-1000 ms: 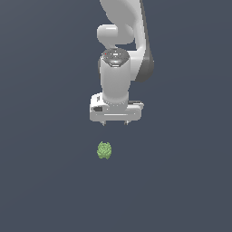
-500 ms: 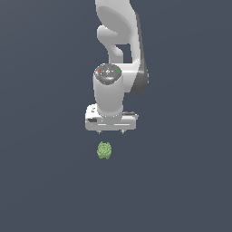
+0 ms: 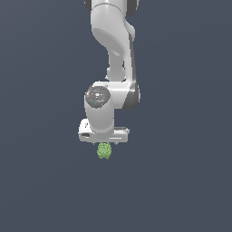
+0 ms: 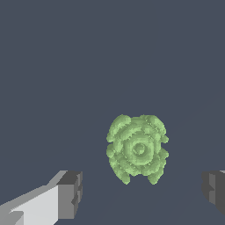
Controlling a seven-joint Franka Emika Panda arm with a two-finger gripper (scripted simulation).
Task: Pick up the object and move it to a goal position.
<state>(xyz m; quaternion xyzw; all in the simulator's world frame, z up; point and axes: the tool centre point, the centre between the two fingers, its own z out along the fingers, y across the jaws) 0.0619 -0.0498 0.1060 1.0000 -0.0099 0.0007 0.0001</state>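
Light-green knobbly object (image 4: 138, 149) lies untouched just beyond the gripper (image 4: 143, 193), whose fingers (image 4: 70, 194) stand wide apart.

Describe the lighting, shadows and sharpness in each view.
Exterior view: flat, even light, no cast shadow under the object, soft shading on the arm, edges sharp. Wrist view: the object looks blocky and pixelated, the fingers are crisp, no glare.

A plain dark grey floor (image 3: 41, 181) carries one lumpy green object (image 3: 104, 151), just under the gripper (image 3: 103, 143).
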